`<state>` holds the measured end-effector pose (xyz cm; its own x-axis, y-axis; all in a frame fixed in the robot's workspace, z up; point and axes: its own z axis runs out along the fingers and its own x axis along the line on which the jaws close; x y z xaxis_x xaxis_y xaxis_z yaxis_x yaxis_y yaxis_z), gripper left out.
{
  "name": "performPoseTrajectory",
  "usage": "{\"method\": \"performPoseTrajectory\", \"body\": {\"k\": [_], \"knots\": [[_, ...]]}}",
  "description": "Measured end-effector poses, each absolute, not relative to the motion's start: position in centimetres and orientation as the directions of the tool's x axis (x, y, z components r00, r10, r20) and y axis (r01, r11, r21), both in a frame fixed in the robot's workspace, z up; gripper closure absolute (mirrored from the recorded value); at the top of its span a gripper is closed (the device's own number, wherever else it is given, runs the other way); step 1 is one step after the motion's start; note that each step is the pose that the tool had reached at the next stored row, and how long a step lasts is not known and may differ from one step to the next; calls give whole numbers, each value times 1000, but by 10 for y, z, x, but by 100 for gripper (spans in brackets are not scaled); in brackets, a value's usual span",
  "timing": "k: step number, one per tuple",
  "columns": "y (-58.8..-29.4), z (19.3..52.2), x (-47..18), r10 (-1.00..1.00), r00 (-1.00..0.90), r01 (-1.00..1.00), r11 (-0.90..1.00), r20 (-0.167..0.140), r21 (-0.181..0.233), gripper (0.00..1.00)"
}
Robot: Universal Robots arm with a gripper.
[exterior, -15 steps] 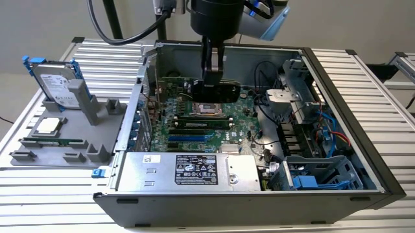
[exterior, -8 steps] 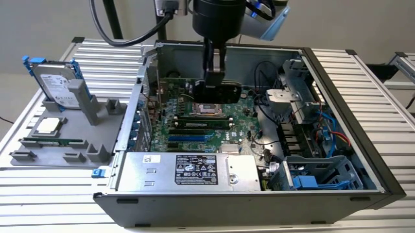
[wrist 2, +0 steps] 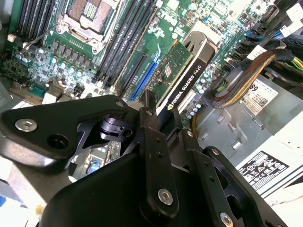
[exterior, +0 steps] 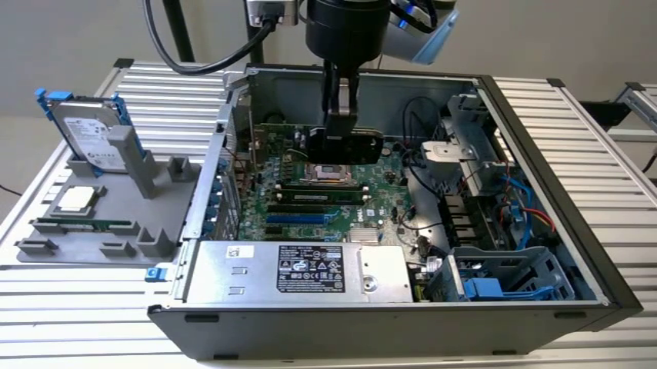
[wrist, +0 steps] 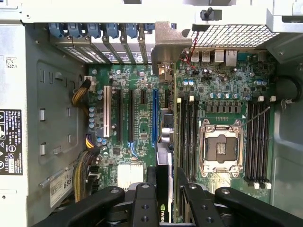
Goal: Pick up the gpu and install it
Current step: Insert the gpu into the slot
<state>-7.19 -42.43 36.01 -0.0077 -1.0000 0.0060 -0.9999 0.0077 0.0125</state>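
The gripper (exterior: 341, 142) fingers (wrist 2: 150, 124) pinch the gpu (wrist 2: 182, 71) edge-on, its long axis lying along the blue slot (wrist: 155, 118) at frame centre.

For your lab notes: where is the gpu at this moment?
The gpu is clamped in the gripper, held edge-down inside the open computer case, over the motherboard beside the blue slot.

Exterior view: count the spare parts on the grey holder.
3: hard drive standing at the back of the holder, processor lying flat midway, memory stick along its front. Nothing seems hidden.
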Motion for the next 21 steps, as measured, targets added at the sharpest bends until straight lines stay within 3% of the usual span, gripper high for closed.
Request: {"method": "performPoseTrajectory", "body": {"k": [21], "knots": [[-424,352,-71,-1000,-8,-1000,8,6,12,100]]}}
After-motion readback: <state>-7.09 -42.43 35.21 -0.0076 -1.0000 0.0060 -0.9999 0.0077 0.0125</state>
